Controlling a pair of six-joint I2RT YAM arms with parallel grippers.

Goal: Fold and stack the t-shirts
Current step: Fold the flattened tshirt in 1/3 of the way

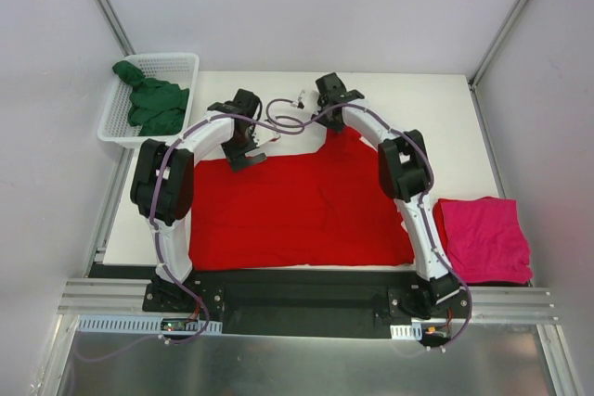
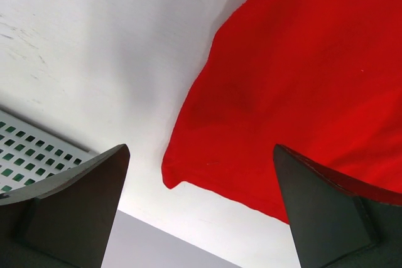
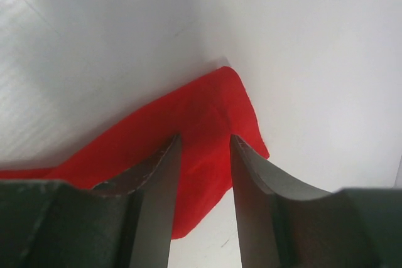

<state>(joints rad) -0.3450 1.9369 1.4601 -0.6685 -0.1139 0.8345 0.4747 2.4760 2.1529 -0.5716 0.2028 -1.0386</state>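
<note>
No lettering, label, brand mark, number or sign is legible on anything in the three views

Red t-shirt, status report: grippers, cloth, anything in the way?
Left gripper open, over far-left edge of red t-shirt. Right gripper part-closed astride its far corner; grip unclear. Shirt spread out, unfolded. Pink t-shirt and green t-shirt lie apart.
</note>
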